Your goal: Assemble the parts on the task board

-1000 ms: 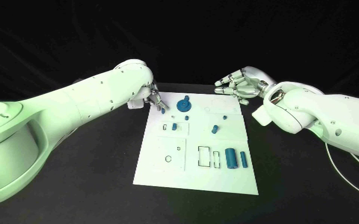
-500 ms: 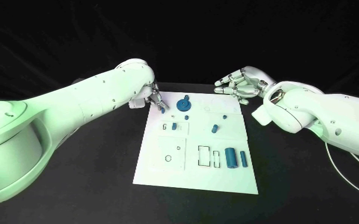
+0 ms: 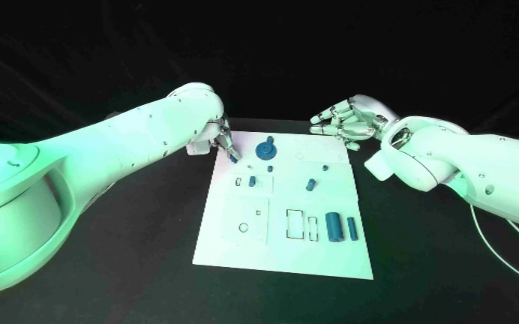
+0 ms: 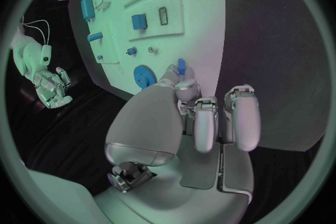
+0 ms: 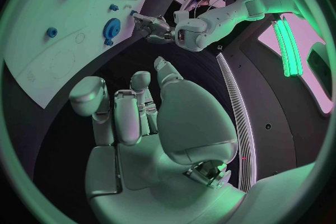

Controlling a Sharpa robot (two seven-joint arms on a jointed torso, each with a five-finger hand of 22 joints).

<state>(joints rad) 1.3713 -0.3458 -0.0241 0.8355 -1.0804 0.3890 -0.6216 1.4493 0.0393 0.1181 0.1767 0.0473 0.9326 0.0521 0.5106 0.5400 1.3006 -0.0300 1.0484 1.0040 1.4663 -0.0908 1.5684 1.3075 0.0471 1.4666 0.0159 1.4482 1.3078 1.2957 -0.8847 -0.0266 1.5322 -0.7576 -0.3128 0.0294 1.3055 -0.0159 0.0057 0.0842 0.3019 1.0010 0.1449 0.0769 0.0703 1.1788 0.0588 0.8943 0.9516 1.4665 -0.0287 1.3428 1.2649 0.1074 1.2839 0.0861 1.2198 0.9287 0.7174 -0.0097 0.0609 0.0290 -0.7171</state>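
At the board's [image 3: 283,243] far-left corner, about 11 o'clock from its centre, the left robot hand [image 3: 225,144] pinches a small blue peg [image 3: 234,158] between thumb and a fingertip; the left wrist view shows the peg [image 4: 181,65] sticking out past the fingertips [image 4: 186,88] over the board's edge [image 4: 203,22], with the other fingers curled beside it

On the black tabletop [image 3: 130,264] the white board lies lengthwise away from the robot. A blue gear [image 3: 267,147] sits near the far edge at 12 o'clock, just beside the held peg; the right wrist view shows the same gear [image 5: 111,27]. A tiny blue piece [image 3: 271,168] lies just nearer than the gear. At the board's middle, a short blue piece [image 3: 252,182] stands just right of a small, empty outlined slot on the left and another small blue piece [image 3: 310,185] lies to its right, at about 2 o'clock from the centre. Toward 4 o'clock, near the right edge, a thick blue cylinder [image 3: 334,227] and a thinner blue bar [image 3: 352,228] lie side by side

The right robot hand [image 3: 346,124] hovers off the board's far-right corner, at about 1 o'clock, fingers loosely curled and apart, holding nothing; the right wrist view shows its palm [image 5: 175,129] bare
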